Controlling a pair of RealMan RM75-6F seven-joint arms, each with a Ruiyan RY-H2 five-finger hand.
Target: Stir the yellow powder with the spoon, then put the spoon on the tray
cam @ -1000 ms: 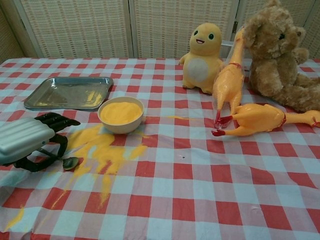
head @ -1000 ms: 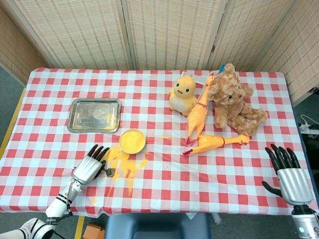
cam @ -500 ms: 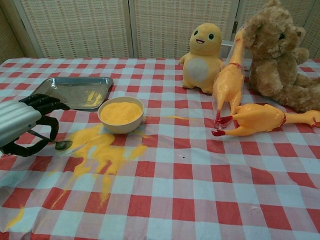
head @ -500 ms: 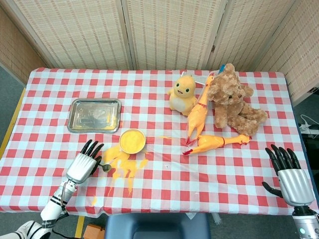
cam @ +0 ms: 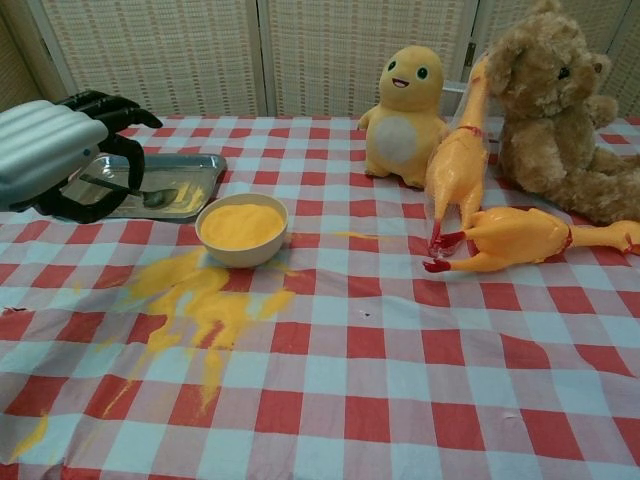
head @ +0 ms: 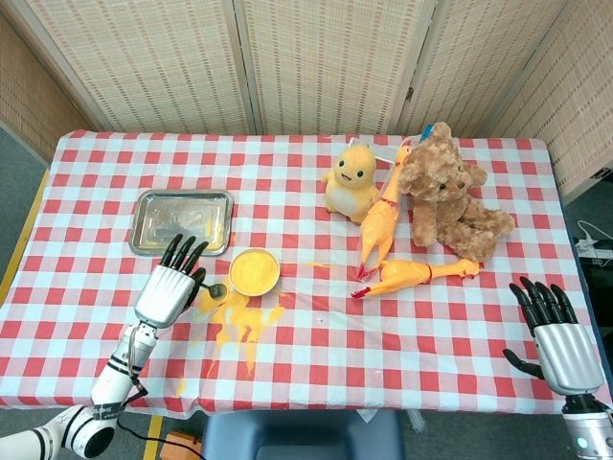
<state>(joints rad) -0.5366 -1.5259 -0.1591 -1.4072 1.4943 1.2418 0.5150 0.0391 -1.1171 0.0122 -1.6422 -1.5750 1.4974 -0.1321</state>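
Observation:
My left hand (head: 170, 287) (cam: 55, 150) is raised above the table, left of the white bowl of yellow powder (head: 254, 271) (cam: 241, 227). It holds a small metal spoon (cam: 135, 192) whose bowl end (head: 216, 290) points toward the white bowl. Behind the hand lies the metal tray (head: 182, 221) (cam: 190, 172), with a little yellow powder in it. More yellow powder is spilled (head: 239, 318) (cam: 205, 300) on the checked cloth in front of the bowl. My right hand (head: 556, 335) hovers open at the table's near right edge, holding nothing.
A yellow duck plush (head: 351, 179), a brown teddy bear (head: 450, 192) and two rubber chickens (head: 379, 222) (head: 417, 276) sit at the right back half. The red-and-white checked cloth (head: 402, 335) covers the whole table. Folding screens stand behind.
My left hand has lifted the spoon off the cloth and carried it up and back toward the tray. The right hand has not moved.

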